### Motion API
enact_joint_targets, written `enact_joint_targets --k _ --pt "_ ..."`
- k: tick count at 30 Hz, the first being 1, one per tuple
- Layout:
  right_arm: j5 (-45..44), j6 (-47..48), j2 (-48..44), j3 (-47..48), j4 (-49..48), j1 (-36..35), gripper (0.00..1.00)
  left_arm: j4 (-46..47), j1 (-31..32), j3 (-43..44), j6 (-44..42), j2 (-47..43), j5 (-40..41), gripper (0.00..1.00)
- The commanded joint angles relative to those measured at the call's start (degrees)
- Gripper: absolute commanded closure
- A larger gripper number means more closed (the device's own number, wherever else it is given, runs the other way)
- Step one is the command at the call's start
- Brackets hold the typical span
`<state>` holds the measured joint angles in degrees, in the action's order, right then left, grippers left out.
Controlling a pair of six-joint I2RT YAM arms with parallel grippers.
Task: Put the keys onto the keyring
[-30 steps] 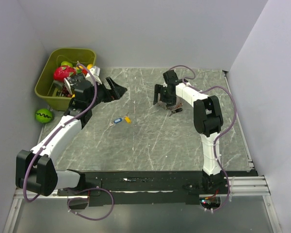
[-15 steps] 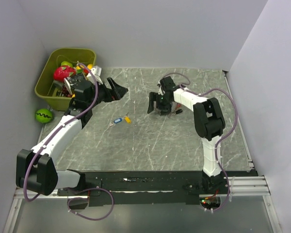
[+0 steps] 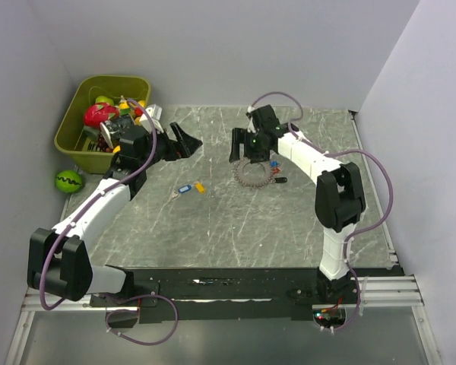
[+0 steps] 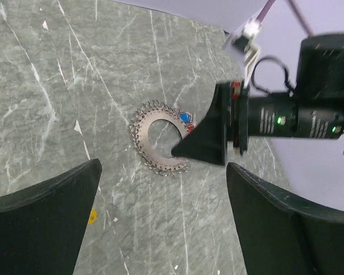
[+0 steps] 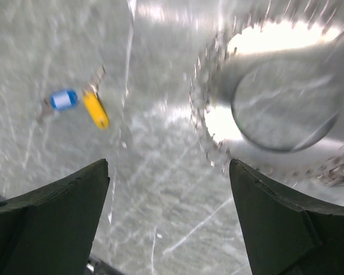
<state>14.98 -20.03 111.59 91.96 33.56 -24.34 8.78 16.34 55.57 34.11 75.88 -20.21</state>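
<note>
Top external view: the right tool has lifted off the keyring, now uncovered on the bench. Both it and the left tool gape empty. The keys lie to the left, unthreaded.

right pincer drawn back, keyring now lying uncovered
</note>
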Motion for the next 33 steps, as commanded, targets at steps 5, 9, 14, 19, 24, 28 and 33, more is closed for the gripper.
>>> enact_joint_targets --k 5,9,14,19,24,28,33 --pt "-7.51 0.79 14.77 18.06 8.97 0.34 0.08 1.77 0.27 0.51 -0.62 -1.60 -0.89 0.04" --pt "-8.48 -0.18 17.78 22.12 12.32 0.43 0.07 1.34 0.27 -0.20 -0.97 -1.96 -0.36 0.04" --pt "-7.86 0.08 17.08 17.99 11.00 0.34 0.07 1.77 0.27 -1.16 -0.54 -1.08 -0.80 0.04" --pt "-5.94 0.34 15.33 11.59 8.72 0.08 0.07 1.50 0.36 -1.34 0.69 0.06 -2.99 0.04" --pt "-4.09 0.34 12.34 4.65 7.22 -1.41 0.07 1.07 0.36 -1.35 1.05 0.67 -2.91 0.04" --pt "-1.02 -0.53 9.44 0.50 4.59 -2.55 0.07 1.95 0.45 -1.61 1.05 1.46 -3.26 0.04" --pt "8.01 -2.55 5.66 -2.49 0.28 -3.79 0.06 2.30 0.54 -1.17 1.49 2.96 -4.66 0.04"
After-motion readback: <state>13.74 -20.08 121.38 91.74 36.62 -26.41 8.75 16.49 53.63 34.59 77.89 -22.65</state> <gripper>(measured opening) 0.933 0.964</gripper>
